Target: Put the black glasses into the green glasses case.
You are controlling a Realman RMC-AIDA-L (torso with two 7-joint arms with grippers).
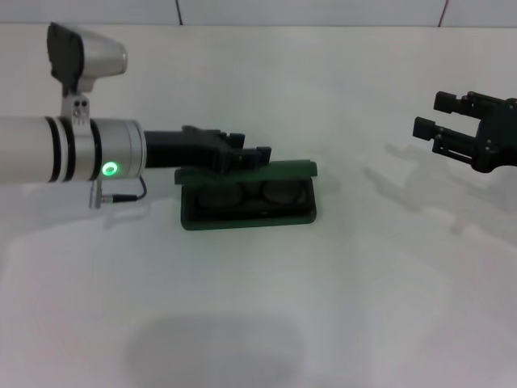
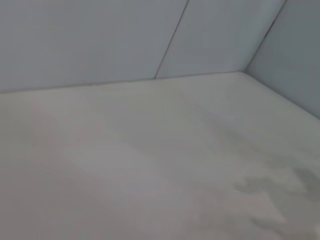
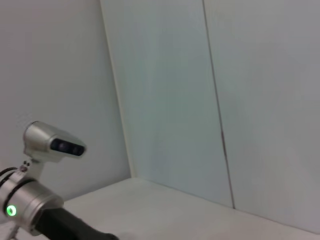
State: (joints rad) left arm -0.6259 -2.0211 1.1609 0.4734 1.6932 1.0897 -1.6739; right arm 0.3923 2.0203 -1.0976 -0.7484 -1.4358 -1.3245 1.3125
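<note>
We see the glasses (image 1: pixel 246 195) lying inside the open case (image 1: pixel 248 212) at frame centre. Our left gripper (image 1: pixel 260 157) touches the lid's rear edge; it is partly open. The right gripper (image 1: pixel 430 118) hangs wide at right. Uneven pressure may shift the case or pinch a temple arm.

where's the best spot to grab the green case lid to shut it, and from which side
Take the raised lid of the green glasses case along its free long edge, coming from behind. It stands up at the rear hinge over the black glasses, and the left gripper is already there. The right gripper hangs apart.
</note>
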